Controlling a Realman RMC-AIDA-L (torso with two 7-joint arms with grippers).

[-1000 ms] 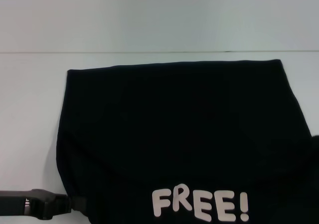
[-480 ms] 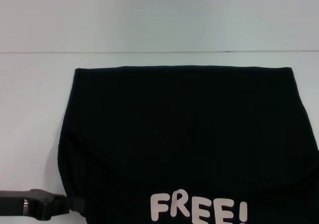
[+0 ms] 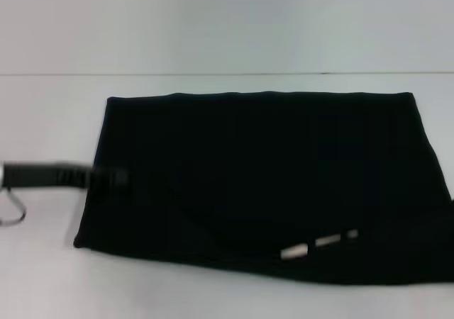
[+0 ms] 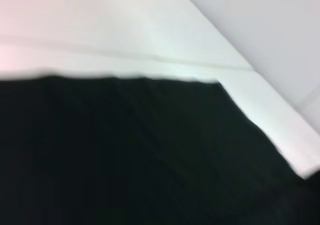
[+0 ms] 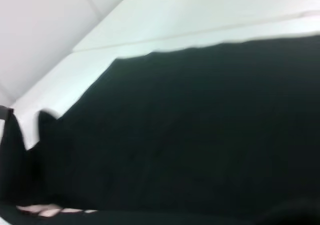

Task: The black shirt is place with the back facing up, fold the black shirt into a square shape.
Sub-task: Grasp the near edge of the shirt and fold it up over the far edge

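while the near hem is being carried over toward the far edge, the black shirt (image 3: 262, 184) is sitting on the white table (image 3: 42, 120) as a wide, flat rectangle. only a thin strip of its pale lettering (image 3: 319, 242) is peeking out along the near fold line, so most of the print is being hidden under the fold. by my judgement 1 fold is still under way and the shape is not yet square: it is looking wider than deep, so at least 1 more fold across its width is remaining.

at the shirt's left edge, about midway back, the left gripper (image 3: 106, 177) is reaching in from the side and overlapping the cloth; it is blurred, but its fingers are closed on the cloth. the right gripper is not showing in the head view. farther back, the far edge is lying straight and parallel to the table seam (image 3: 227, 74).
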